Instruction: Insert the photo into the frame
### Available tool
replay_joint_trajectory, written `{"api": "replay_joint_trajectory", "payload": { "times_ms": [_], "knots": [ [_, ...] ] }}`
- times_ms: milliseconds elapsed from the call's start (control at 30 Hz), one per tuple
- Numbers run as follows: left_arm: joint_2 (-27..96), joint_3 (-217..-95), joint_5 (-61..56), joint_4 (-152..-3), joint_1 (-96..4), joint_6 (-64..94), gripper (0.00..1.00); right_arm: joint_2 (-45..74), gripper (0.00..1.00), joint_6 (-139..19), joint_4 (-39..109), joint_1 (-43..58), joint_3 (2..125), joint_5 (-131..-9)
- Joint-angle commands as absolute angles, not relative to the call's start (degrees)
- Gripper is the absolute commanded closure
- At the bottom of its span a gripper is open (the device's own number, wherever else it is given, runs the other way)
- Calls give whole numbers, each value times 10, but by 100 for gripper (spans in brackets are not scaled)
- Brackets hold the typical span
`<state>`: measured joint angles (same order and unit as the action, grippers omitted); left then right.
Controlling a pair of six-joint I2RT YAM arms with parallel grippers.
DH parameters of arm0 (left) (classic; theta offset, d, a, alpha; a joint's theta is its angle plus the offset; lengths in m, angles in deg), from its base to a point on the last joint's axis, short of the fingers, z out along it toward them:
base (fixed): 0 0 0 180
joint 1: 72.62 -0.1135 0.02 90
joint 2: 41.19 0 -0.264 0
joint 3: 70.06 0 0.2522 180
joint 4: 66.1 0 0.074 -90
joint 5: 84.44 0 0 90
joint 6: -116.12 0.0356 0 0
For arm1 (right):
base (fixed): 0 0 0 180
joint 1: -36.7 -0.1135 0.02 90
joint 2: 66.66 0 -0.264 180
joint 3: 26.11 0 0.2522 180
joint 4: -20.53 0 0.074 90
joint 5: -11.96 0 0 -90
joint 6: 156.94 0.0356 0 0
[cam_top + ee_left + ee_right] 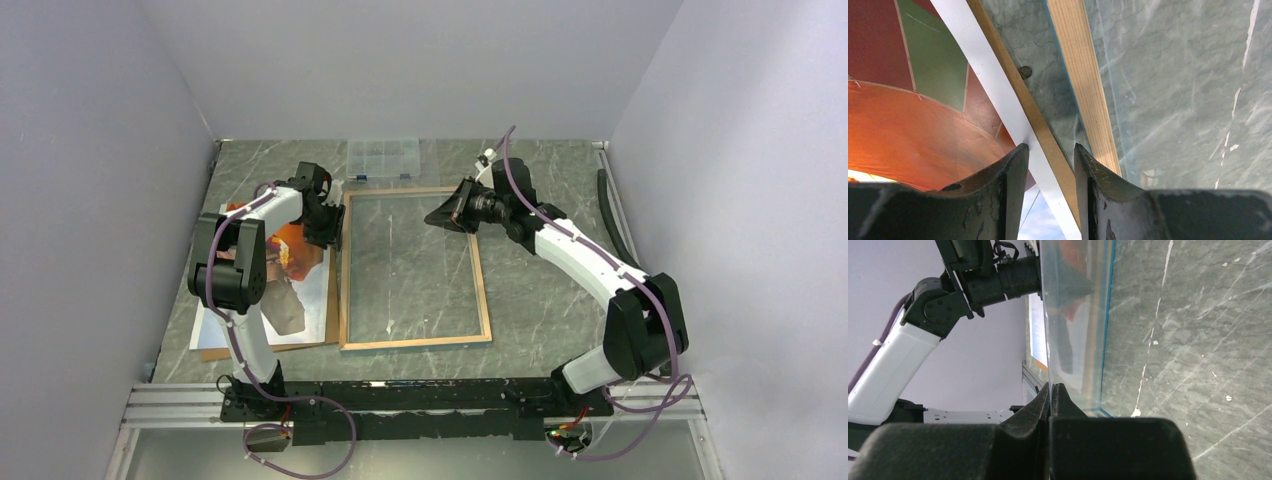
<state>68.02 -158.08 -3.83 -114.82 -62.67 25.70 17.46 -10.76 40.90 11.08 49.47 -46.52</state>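
The frame (415,342) lies flat mid-table with its wood-coloured back up. Its wooden rim (1088,85) has a thin blue edge. The photo (290,245), an orange-red balloon print with a white border, rests on a brown backing board (215,352) left of the frame. My left gripper (328,228) is low over the photo's right edge. It is open, and its fingers straddle the photo's (923,125) white border and the board's edge (1038,120). My right gripper (440,215) hangs over the frame. It (1051,386) is shut on the edge of the clear pane (1075,330).
A small clear plastic compartment box (383,158) stands just behind the frame's far rim. A black strip (610,215) runs along the right wall. Grey walls close in on the left, back and right. The arms' mounting rail (400,400) spans the near edge.
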Motion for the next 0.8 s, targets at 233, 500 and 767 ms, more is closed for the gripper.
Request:
{"api": "replay_joint_trajectory", "payload": {
  "times_ms": [233,500,767],
  "knots": [
    [671,-1560,-66,-1163,-621,245,56,190,100,-67,423,104,540,-472],
    [670,-1561,-66,-1162,-620,248,57,205,100,-78,474,106,547,-510],
    [671,-1559,-68,-1159,-621,247,57,203,100,-70,494,111,546,-533]
  ]
}}
